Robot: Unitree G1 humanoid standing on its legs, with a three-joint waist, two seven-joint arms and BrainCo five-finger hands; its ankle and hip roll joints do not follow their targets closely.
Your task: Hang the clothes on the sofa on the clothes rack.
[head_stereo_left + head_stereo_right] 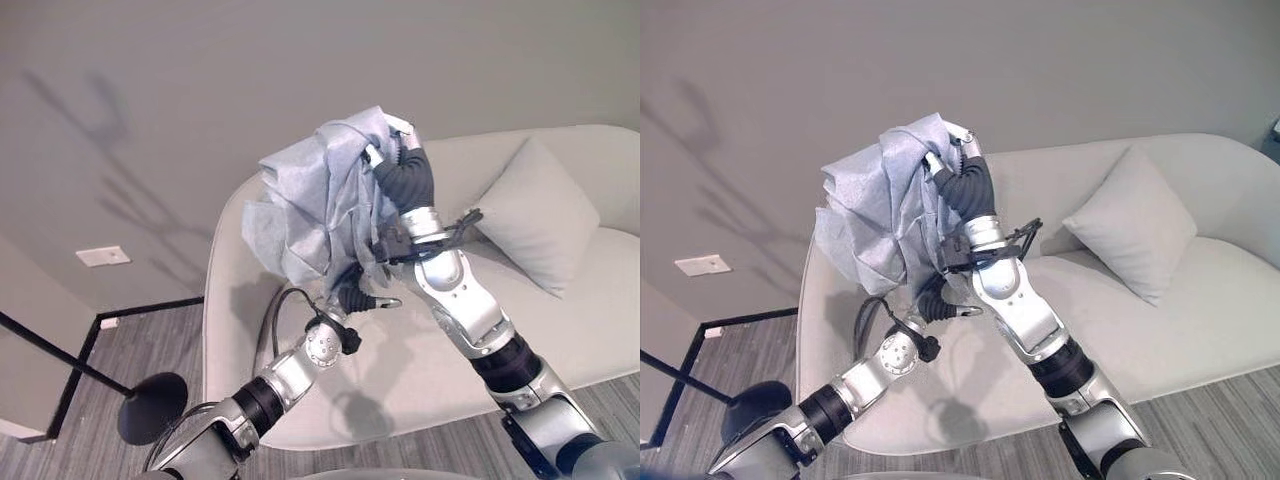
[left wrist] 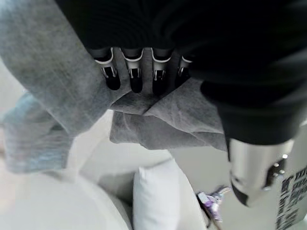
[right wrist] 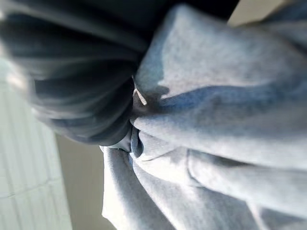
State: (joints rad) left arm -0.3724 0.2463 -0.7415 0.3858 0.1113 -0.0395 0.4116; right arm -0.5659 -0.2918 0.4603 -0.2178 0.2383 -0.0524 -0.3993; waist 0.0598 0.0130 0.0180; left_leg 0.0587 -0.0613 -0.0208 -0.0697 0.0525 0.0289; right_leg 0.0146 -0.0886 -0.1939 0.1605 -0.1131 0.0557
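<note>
The grey garment [image 1: 320,205] is lifted clear of the sofa [image 1: 560,330] and hangs bunched in the air above the sofa's left end, in front of the grey wall [image 1: 250,70]. The right hand [image 1: 400,165] is raised at the top of the garment with its fingers curled into the upper folds, gripping the cloth; in the right wrist view the fabric [image 3: 216,120] is pressed close against the dark ribbed cover. The left hand [image 1: 358,298] sits at the lower edge of the garment, beneath the hanging folds. In the left wrist view its fingers [image 2: 135,76] are spread open against the grey cloth [image 2: 163,120] and do not clamp it. A pale cushion [image 1: 538,215] leans against the sofa backrest, to the right of the garment and apart from it. At the lower left, a dark round base [image 1: 150,405] with a thin black pole [image 1: 50,350] stands on the striped floor [image 1: 160,340], well apart from the garment.
</note>
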